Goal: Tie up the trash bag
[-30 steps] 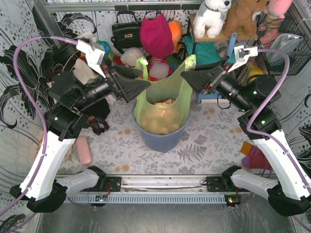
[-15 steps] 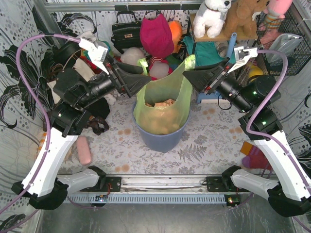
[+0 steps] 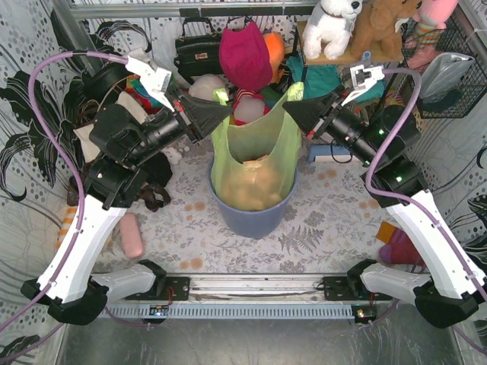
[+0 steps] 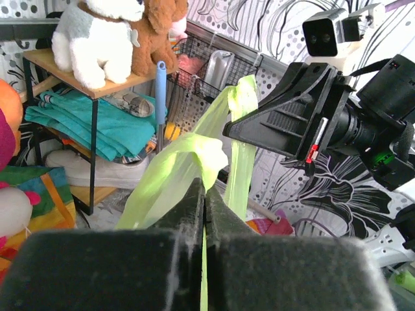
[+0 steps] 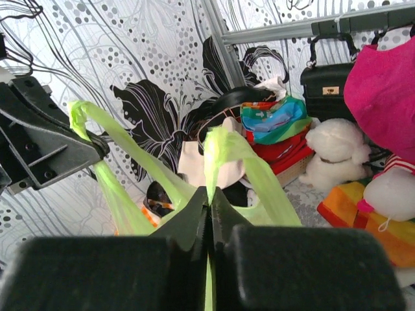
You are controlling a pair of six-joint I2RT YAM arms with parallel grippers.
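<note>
Seen from the overhead camera, the trash bag (image 3: 255,163) stands inside the blue-grey bin (image 3: 253,220). Its light-green film rises well above the bin's rim, and tan scraps (image 3: 255,186) show through low down. The bag's two handle loops are drawn up and apart above the bin. The left gripper (image 3: 224,114) is pinched on the left loop (image 3: 221,97) over the bin's left side, and the right gripper (image 3: 288,109) is pinched on the right loop (image 3: 295,93) over its right side. Holding both loops taut lifts the bag's mouth clear of the bin and leaves two free ends to cross. I judge this to be the opening step of the knot; the loops are not yet crossed.

In the left wrist camera, the left gripper (image 4: 204,194) has its jaws pressed together with a strip of the left loop (image 4: 188,159) clamped between them. The film bulges out just beyond the tips. Opposite, above the bin's far side, the black wedge of the right gripper (image 4: 227,129) bites the right loop (image 4: 243,97), whose end stands up past it.

In the right wrist camera, the right gripper (image 5: 209,197) is likewise closed tight on the right loop (image 5: 224,146), with the folded top poking above the tips. Across the bin's opening, the left gripper (image 5: 97,148) nips the left loop (image 5: 81,113). The film is thin, so a hard pull when crossing the loops could stretch or tear it, or let it slide out of the grip.
</note>
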